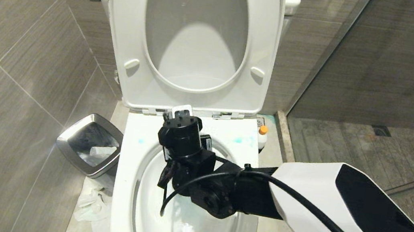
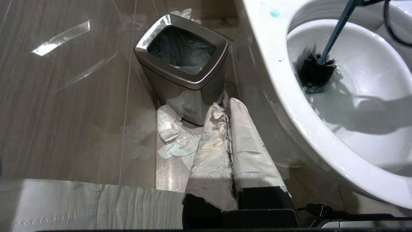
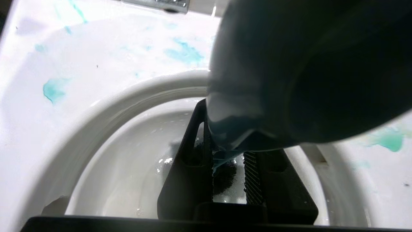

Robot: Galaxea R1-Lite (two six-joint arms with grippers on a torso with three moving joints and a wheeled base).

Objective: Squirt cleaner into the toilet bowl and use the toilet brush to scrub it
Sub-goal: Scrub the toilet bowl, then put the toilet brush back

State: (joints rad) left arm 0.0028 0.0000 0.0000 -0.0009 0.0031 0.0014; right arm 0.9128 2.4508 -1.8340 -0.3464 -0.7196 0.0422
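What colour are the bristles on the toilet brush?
Black. The toilet brush has a dark bristly head on a teal-blue handle, clearest in the left wrist view.

Right arm working, left arm parked low

Your right arm reaches in from the right, wrist bent downward, and your right gripper [image 3: 228,167] has its jaws clamped on a slim handle. Your left gripper [image 2: 229,129] hangs low at your left side, its wrapped fingers [image 2: 212,151] pressed together.
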